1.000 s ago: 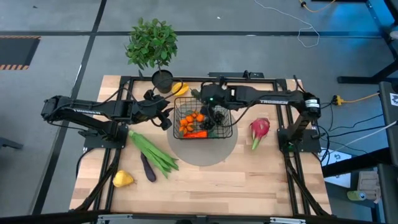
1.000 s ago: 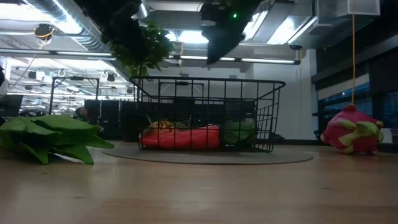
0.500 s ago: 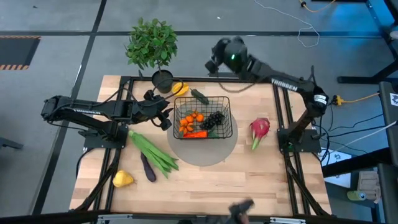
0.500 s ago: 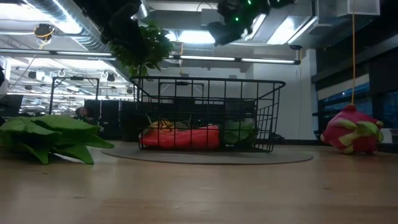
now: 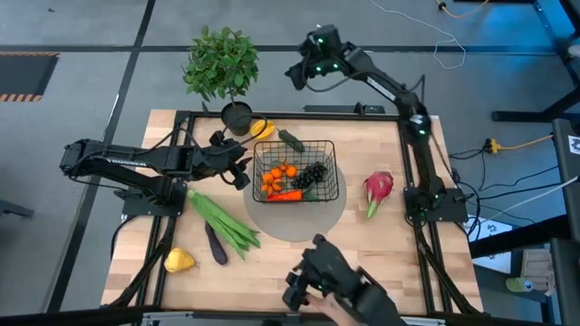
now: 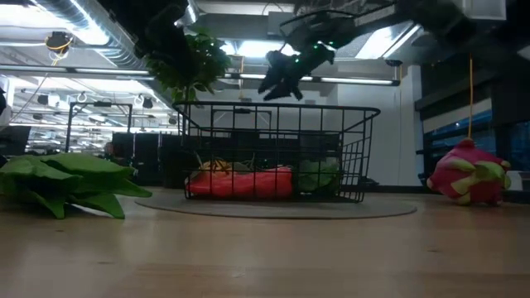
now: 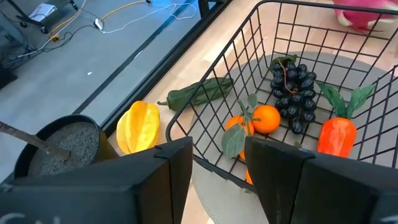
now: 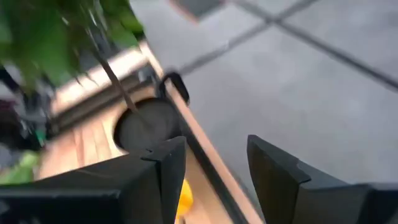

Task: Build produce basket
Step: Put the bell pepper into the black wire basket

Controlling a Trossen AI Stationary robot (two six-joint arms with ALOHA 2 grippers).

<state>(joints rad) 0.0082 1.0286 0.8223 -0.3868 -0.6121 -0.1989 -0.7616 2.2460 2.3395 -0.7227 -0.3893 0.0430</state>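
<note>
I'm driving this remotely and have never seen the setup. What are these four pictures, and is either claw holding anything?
This is a two-armed table robot. One picture looks down from above, one looks level across the tabletop, two come from wrist cameras. The left gripper sits at the small black wire-mesh basket's rim, fingers apart, gripping nothing. The right gripper is raised beyond the table's far edge near the leafy potted plant, open and empty. In the basket: small oranges, dark grapes, an orange carrot. Outside it lie long green stalks, a purple eggplant, a yellow pear and a pink dragon fruit.
</note>
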